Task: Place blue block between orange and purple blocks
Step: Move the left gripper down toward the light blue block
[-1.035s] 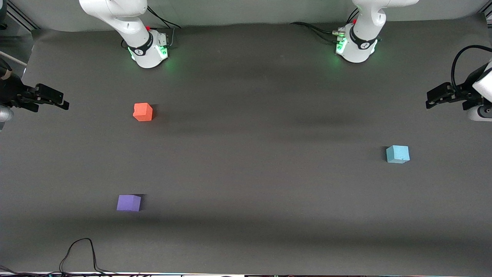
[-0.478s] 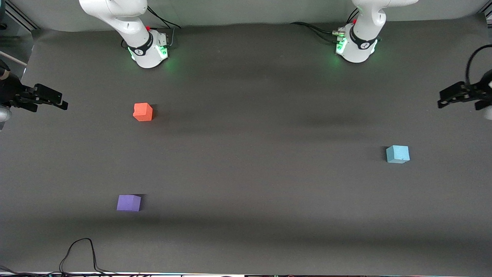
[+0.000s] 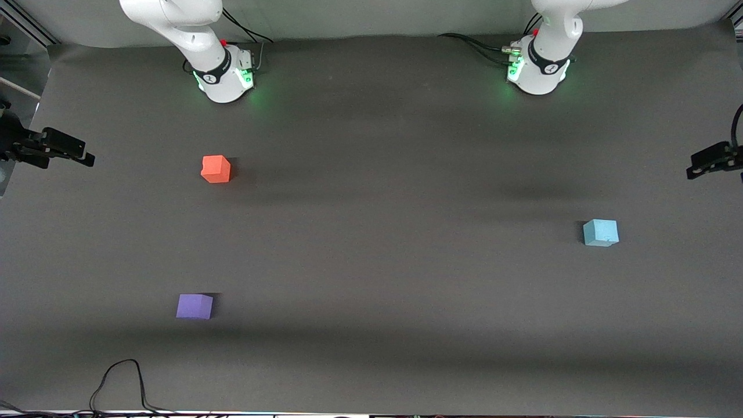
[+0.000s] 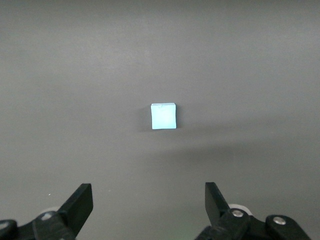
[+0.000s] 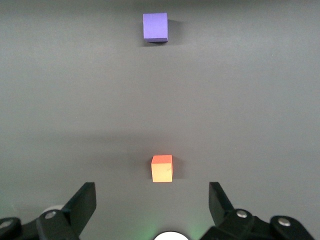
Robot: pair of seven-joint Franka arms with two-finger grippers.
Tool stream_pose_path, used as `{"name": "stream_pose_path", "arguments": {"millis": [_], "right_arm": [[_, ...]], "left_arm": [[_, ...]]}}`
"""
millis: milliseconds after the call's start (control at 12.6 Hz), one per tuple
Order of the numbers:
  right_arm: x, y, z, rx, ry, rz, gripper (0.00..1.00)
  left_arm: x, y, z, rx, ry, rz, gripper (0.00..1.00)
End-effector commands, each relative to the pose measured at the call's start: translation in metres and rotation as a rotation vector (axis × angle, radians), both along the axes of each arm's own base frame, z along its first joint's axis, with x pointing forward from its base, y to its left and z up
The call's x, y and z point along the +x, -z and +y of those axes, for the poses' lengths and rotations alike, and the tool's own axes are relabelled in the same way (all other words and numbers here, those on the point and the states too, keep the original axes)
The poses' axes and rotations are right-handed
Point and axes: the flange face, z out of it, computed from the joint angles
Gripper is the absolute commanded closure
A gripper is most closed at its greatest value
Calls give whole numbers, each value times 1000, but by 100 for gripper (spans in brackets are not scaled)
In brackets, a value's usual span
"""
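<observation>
Right pincer (image 3: 87, 158): up at the right arm's edge of the counter, fingers spread wide, nothing held; apparently waiting.
Purple block (image 3: 194, 306): flat on the counter, nearer the front camera than the orange, well apart from it.
Orange block (image 3: 216, 169): closer to the right arm's base; gap toward the purple left bare, likely the drop spot.
Blue block (image 3: 601, 232): alone toward the left arm's end, well apart from both others, not yet gripped; centred in the left wrist view (image 4: 163, 116).
Left pincer (image 3: 693, 171): up at the left arm's edge, fingers parted, empty; probably the one to fetch the blue.
Counter (image 3: 395, 278): dark grey, matte, soft shadow bands.
Room: pale wall strip along the bases; black cable (image 3: 119, 380) looping at the camera-side edge.
</observation>
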Motion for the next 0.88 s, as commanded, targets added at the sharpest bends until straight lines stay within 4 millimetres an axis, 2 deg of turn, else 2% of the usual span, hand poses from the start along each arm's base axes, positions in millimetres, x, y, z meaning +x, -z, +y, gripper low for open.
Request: {"name": "stream_pose_path", "arguments": {"millis": [0, 159, 319, 478, 796], "right_arm": [[1, -5, -1, 17, -5, -8, 0], [1, -6, 0, 17, -5, -10, 0], [2, -6, 2, 16, -7, -9, 0], [1, -6, 2, 16, -7, -11, 0], [1, -6, 4, 16, -10, -9, 0]], "left_arm": [[-3, 57, -5, 0, 28, -6, 0], [-3, 122, -7, 3, 32, -23, 0], [-1, 178, -9, 8, 38, -43, 0], [0, 220, -12, 11, 46, -51, 0], [6, 287, -22, 15, 68, -64, 0]]}}
